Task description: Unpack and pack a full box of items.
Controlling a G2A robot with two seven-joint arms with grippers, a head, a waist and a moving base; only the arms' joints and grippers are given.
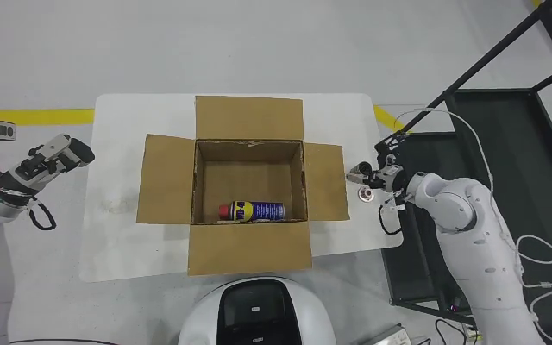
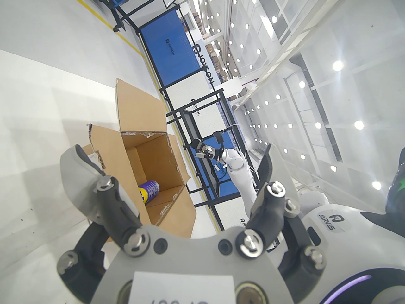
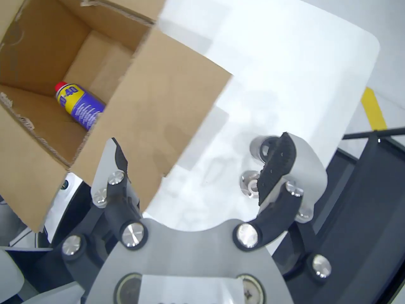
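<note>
An open cardboard box (image 1: 250, 116) stands in the middle of the white table (image 1: 129, 121), all four flaps folded outward. One blue and yellow spray can (image 1: 251, 210) with a red cap lies on its side on the box floor, against the near wall. My left gripper (image 1: 76, 151) hangs off the table's left edge, open and holding nothing; in its own view its fingers (image 2: 79, 166) frame the box (image 2: 152, 159) and the can (image 2: 148, 190). My right gripper (image 1: 364, 178) is open and empty just past the box's right flap (image 3: 164, 102), above the table (image 3: 284, 64). The can (image 3: 79, 104) lies well apart from it.
A black metal rack (image 1: 457, 172) stands close against the table's right side, right behind my right arm. A yellow line (image 1: 43, 116) runs on the floor to the left. Bare table surface lies left of the box flaps; to the right two small round metal parts stand on it by my right gripper.
</note>
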